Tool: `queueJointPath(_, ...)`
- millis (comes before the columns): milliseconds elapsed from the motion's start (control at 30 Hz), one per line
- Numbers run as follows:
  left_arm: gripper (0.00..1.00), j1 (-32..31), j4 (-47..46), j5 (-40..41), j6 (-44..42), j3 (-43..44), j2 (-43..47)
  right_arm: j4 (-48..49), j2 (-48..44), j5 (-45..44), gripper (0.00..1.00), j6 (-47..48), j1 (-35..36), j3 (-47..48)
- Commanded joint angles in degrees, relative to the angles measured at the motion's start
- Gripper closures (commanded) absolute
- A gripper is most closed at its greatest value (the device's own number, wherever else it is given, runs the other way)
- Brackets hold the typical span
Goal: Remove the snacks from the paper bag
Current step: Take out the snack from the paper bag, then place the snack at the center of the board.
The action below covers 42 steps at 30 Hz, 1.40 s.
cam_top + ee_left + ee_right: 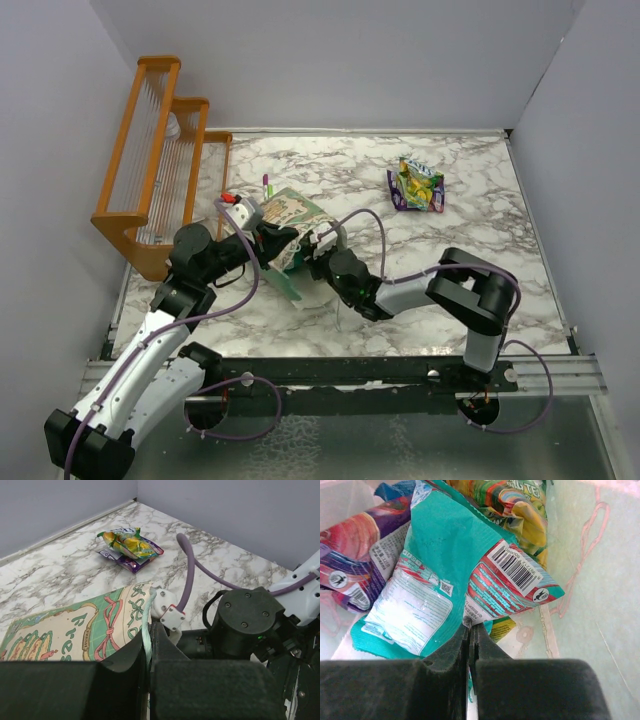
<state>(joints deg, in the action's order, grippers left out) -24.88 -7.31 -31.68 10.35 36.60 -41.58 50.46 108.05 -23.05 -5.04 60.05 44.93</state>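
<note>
Black right fingers (465, 639) fill the bottom of the right wrist view, pressed together with what looks like the lower edge of a teal packet (437, 555) nipped between their tips. That packet lies straight ahead of them. Its long axis runs from the lower left of the frame to the barcode corner at centre right. A purple packet (355, 545) lies partly under it at left, and a yellow-green one (525, 510) lies at the top. All three sit inside the paper bag (600, 580), whose pale wall closes in on the right of the frame. By my reading, the way out is back toward the bottom edge, along the fingers' own line.

From above, the bag (290, 212) lies on its side left of centre on the marble surface (500, 250), its mouth toward the lower right. The right arm reaches low across from the right, elbow bent, with its wrist at the opening. It is the arm placed to draw the packet out.

The left fingers (156, 647) are pressed together on the bag's mint rim, seen edge-on between them. The left arm comes in from the lower left. It looks set to anchor the bag against the pull.

Two packets (418, 185) lie stacked on the surface at upper right, well apart from the bag.
</note>
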Motion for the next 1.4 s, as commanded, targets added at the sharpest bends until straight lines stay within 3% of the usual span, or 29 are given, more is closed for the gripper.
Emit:
queueJointPath(0,1.0,-0.08,-1.41,0.77,-0.24,-0.22,-0.35,-0.06,-6.92,3.73,0.99,2.71,0.07,-2.9)
queueJointPath(167,1.0,-0.12,-0.95,2.4,-0.16,0.35,-1.54,-0.69,-11.97,10.98,0.99,1.84,0.15,-6.96)
queueJointPath(433,1.0,-0.11,-0.34,5.21,0.04,0.35,-0.92,-8.8,-26.13,12.1,0.99,2.35,0.15,-12.02)
queueJointPath(733,1.0,-0.08,1.56,9.36,0.19,1.12,-0.77,-31.04,-46.49,12.76,0.99,1.45,0.15,-14.67)
queueJointPath(867,1.0,-0.06,1.8,11.27,0.69,1.22,-0.39,-38.36,-57.59,15.16,0.99,5.64,0.14,-18.0)
queueJointPath(1100,1.0,0.36,2.43,14.84,1.35,1.15,0.34,-50.99,-71.12,7.02,0.99,6.31,0.15,-15.24)
queueJointPath(1233,1.0,0.52,2.73,14.91,1.05,1.37,0.39,-50.0,-73.58,-7.54,0.99,6.6,0.15,-12.11)
queueJointPath(1367,1.0,0.5,3.06,14.94,0.92,1.29,0.77,-38.72,-71.23,-20.84,0.99,17.1,0.15,-12.21)
